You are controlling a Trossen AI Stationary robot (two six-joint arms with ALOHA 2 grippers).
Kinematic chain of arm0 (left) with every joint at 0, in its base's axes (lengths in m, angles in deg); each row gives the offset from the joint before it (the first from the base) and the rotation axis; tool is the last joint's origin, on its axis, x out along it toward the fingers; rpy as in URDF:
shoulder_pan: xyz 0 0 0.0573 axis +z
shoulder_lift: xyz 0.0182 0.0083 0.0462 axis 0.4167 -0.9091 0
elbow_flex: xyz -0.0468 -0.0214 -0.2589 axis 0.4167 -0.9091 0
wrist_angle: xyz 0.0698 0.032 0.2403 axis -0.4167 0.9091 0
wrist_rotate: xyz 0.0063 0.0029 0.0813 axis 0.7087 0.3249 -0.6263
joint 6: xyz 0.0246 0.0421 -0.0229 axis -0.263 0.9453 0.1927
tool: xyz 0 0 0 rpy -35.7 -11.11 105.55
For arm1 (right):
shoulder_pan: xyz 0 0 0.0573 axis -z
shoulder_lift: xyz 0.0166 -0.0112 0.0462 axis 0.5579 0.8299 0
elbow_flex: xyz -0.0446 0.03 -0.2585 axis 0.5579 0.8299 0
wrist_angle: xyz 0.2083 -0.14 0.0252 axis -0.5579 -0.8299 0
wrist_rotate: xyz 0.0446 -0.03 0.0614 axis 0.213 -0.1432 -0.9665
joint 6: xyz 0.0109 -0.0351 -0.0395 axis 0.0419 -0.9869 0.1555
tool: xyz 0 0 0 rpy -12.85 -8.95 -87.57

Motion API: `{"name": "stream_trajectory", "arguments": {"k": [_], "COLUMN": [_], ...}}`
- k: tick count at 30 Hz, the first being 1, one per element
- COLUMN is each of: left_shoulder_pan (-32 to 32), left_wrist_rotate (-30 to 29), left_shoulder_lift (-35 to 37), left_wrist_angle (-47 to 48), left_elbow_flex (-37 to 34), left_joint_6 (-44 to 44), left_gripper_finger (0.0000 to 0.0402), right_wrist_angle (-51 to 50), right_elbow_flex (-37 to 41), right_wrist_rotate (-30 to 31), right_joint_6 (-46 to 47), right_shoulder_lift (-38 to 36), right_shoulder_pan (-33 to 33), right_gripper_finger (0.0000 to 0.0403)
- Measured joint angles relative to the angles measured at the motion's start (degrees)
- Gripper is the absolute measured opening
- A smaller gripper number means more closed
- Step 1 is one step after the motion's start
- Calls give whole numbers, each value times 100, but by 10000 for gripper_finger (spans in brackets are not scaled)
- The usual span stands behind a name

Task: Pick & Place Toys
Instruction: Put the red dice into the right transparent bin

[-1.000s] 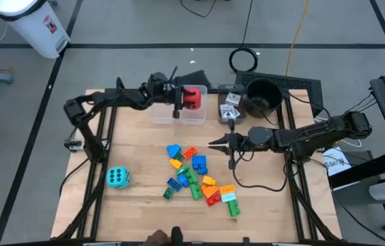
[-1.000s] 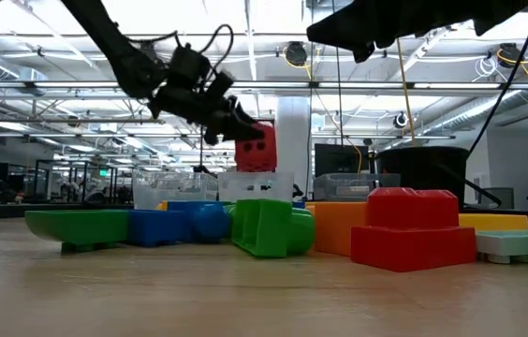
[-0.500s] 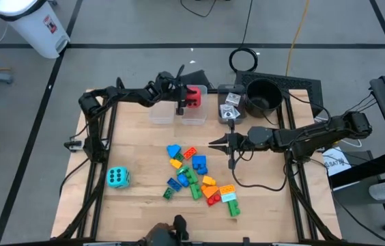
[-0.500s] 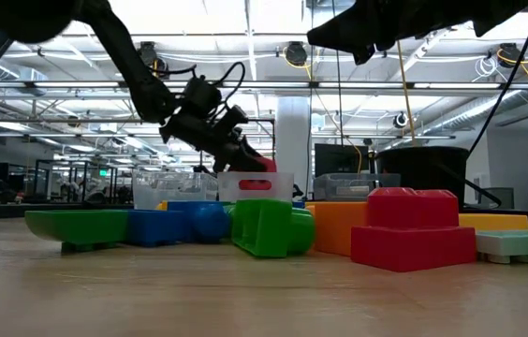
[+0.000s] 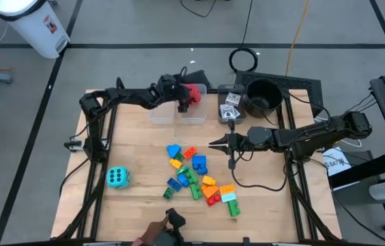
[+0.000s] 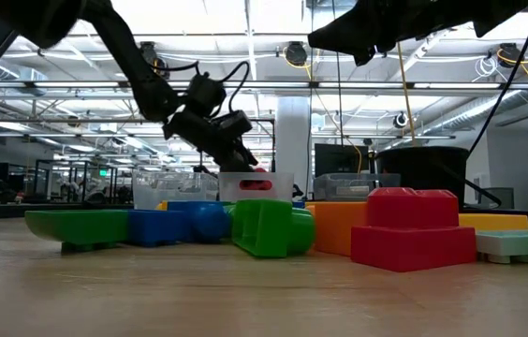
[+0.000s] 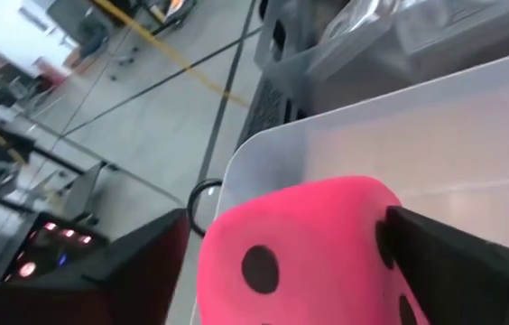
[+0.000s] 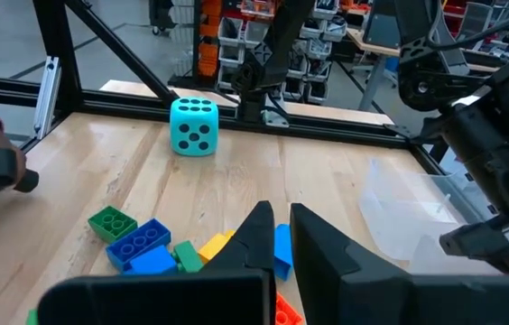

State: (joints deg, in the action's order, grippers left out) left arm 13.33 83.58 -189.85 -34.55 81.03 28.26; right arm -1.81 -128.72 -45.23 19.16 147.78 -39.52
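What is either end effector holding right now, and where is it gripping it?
Nothing, apparently. The left end effector stands open around the red die in the clear bin; the right end effector is shut and empty.

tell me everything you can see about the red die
The red die is a soft, foam-looking cube with rounded edges and black dots; it looks pinkish red in the left wrist view. It sits at the far side of the table inside a clear plastic bin, its top showing through the bin wall in the low view. The left gripper is right at it with open fingers, one dark finger against its side. Whether it rests flat on the bin floor cannot be seen.
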Motion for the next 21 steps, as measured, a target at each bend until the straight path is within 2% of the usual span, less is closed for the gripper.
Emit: {"name": "stream_trajectory", "arguments": {"k": [2,6,13,18,21], "left_shoulder_pan": [-57,-191,-435,-586,-634], "left_wrist_rotate": [-231,-653,-1037,-1473,-1525], "left_shoulder_lift": [0,0,0,26,118], "left_wrist_angle": [4,2,-1,9,41], "left_elbow_flex": [0,0,0,0,0], "left_joint_6": [13,74,53,47,51], "left_gripper_finger": [391,370,346,346,348], "right_wrist_angle": [0,0,2,0,-2], "right_elbow_flex": [0,0,0,0,0], "right_wrist_rotate": [0,0,0,0,-2], "right_joint_6": [0,0,38,39,39], "right_shoulder_lift": [0,0,0,0,0], "right_shoulder_pan": [0,0,0,0,0], "right_gripper_finger": [13,10,8,9,8]}}
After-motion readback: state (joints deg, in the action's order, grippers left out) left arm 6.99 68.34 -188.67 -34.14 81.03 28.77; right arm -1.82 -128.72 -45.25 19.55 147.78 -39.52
